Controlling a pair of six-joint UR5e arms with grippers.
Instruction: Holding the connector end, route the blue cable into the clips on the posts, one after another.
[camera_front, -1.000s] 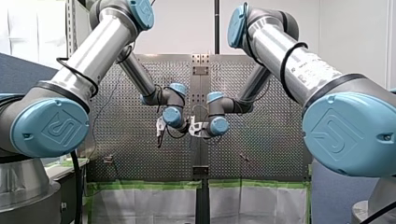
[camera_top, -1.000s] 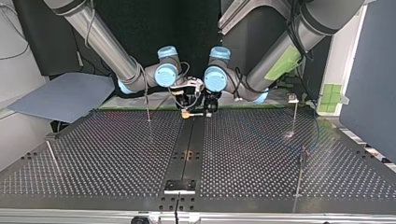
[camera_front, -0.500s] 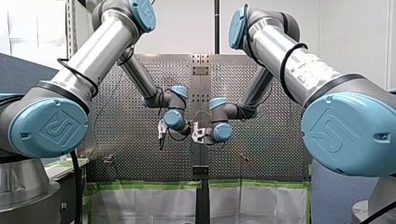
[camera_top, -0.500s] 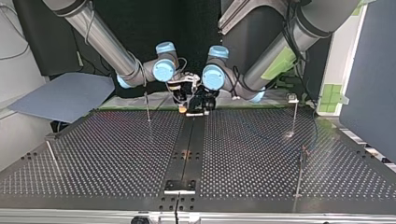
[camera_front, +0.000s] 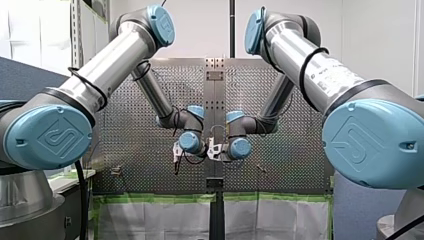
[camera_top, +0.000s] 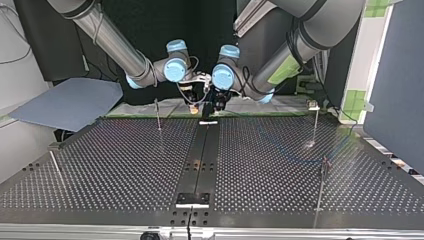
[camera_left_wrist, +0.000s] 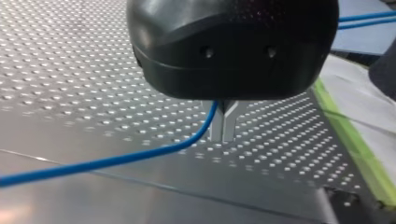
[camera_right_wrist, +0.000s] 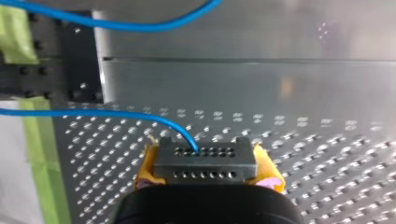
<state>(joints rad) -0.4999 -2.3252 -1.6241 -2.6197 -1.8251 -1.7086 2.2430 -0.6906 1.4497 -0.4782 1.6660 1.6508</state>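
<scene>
In the right wrist view my right gripper (camera_right_wrist: 205, 164), with yellow pads (camera_right_wrist: 267, 169), is shut on a grey connector (camera_right_wrist: 204, 157). The blue cable (camera_right_wrist: 116, 115) leaves the connector's face and curves off to the side. In the left wrist view my left gripper (camera_left_wrist: 223, 136) has its metal fingers shut on the blue cable (camera_left_wrist: 116, 161), which trails away over the plate. In the top view the two grippers hang close together above the table's far middle: my right gripper (camera_top: 194, 106) and my left gripper (camera_top: 216, 104). In the front view they are my left gripper (camera_front: 176, 154) and my right gripper (camera_front: 213, 149).
Thin posts stand on the perforated table (camera_top: 125, 165): one (camera_top: 157, 114) near the grippers, one (camera_top: 316, 122) at the top view's far right, one (camera_top: 321, 187) at its near right, and a leaning one (camera_top: 54, 165) at the near left. Green tape (camera_left_wrist: 355, 149) edges the plate.
Both grippers have moved together toward the table's far edge in the top view, lower in the front view, staying close to each other. Both grips are unchanged.
</scene>
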